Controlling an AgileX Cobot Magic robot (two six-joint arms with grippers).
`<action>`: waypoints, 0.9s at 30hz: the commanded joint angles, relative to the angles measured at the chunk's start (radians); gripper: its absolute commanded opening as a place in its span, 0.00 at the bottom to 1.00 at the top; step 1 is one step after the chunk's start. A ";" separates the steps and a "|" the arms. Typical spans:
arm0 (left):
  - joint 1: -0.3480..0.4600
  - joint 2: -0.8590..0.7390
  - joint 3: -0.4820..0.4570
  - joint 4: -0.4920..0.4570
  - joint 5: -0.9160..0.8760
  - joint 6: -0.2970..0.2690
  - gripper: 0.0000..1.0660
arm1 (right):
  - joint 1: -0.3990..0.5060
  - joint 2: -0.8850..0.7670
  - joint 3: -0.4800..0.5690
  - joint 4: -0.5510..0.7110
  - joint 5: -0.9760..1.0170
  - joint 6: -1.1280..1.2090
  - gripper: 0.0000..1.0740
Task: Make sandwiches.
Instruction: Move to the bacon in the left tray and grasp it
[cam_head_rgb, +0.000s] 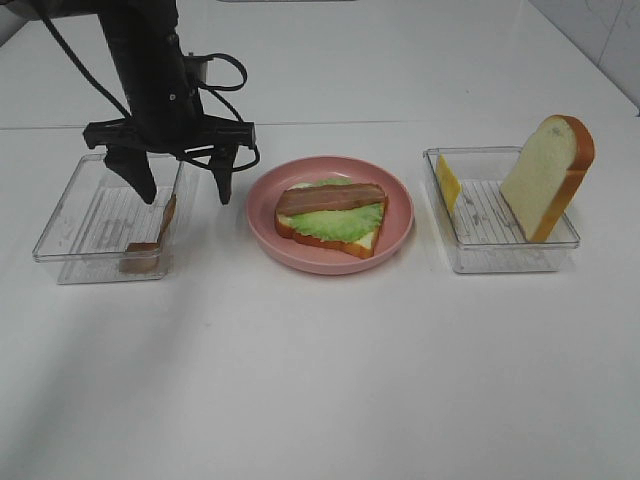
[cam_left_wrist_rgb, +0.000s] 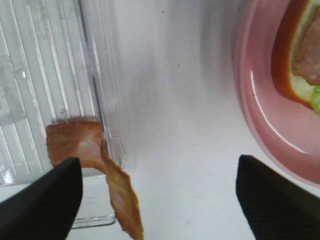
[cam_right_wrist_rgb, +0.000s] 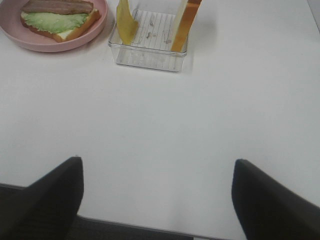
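Left fingers (cam_head_rgb: 140, 180): spread wide and empty at upper left of the exterior view. One hangs over the clear plastic rectangular left tray (cam_head_rgb: 60, 250), the other over the white surface (cam_head_rgb: 320, 380) between that tray and the round pink plate (cam_head_rgb: 262, 232). Right fingers (cam_right_wrist_rgb: 50, 200): likewise released, holding nothing, above bare surface well apart from everything.

The sandwich stands part-built on the plate at frame centre: a white base bread slice with orange-brown crust (cam_head_rgb: 365, 243), a green lettuce leaf (cam_head_rgb: 335, 222) and a brown bacon strip (cam_head_rgb: 330, 197) on top.

The left tray holds a loose bacon strip (cam_left_wrist_rgb: 75, 142), draped over its wall just below my left fingers. I judge fetching it to be the step in hand: I must lower, close on the raised part and carry it to the plate.

The clear right tray (cam_head_rgb: 500, 262) holds a yellow cheese square (cam_head_rgb: 447, 182) leaning on its left wall and a thick upright bread slice (cam_head_rgb: 545, 175) at its right.
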 joint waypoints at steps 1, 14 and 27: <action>-0.001 -0.002 0.026 -0.013 0.098 0.012 0.75 | -0.004 -0.035 0.002 0.006 -0.002 -0.009 0.75; -0.001 -0.002 0.109 0.042 0.098 -0.006 0.59 | -0.004 -0.035 0.002 0.006 -0.002 -0.009 0.75; -0.001 -0.002 0.109 0.085 0.077 -0.046 0.00 | -0.004 -0.035 0.002 0.006 -0.002 -0.009 0.75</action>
